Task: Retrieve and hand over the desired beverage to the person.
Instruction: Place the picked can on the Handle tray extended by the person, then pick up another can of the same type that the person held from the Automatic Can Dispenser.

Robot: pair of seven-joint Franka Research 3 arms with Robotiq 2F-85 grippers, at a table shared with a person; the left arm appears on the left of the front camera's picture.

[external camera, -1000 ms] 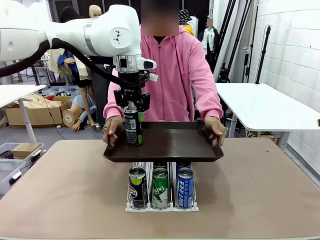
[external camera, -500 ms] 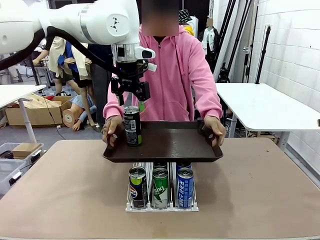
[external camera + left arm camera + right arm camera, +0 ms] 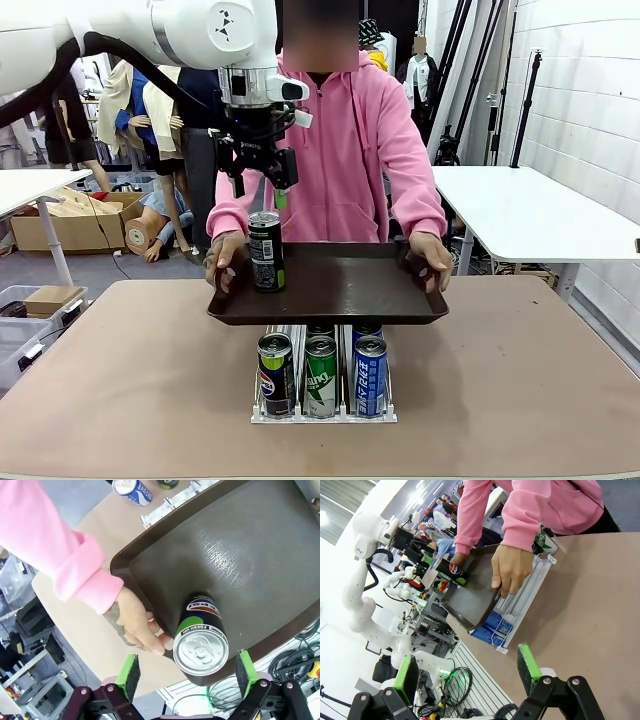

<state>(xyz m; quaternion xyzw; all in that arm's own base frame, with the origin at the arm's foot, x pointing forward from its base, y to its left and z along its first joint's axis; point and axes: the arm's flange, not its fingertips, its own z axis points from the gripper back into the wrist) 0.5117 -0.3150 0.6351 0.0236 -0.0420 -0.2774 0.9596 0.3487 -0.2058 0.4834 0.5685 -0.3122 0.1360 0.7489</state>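
A black beverage can (image 3: 265, 250) stands upright at the left end of a dark brown tray (image 3: 345, 282). The person (image 3: 345, 130), in a pink hoodie, holds that tray by both ends above the table. My left gripper (image 3: 258, 185) hangs open straight above the can, clear of its top. Looking down the left wrist, the can's silver lid (image 3: 200, 652) sits between my spread green pads (image 3: 129, 670), and the person's hand (image 3: 135, 625) grips the tray rim beside it. My right gripper (image 3: 467, 672) is open, holds nothing, and looks across the table at the tray (image 3: 470, 600).
A clear rack (image 3: 322, 412) with several cans in rows stands on the tan table (image 3: 120, 380) below the tray's front edge. Another white table (image 3: 520, 215) is at the back right. Boxes and bins lie on the floor at the left.
My left gripper has let go of the black can and risen above it. The can stays standing on the tray, which the person holds still.
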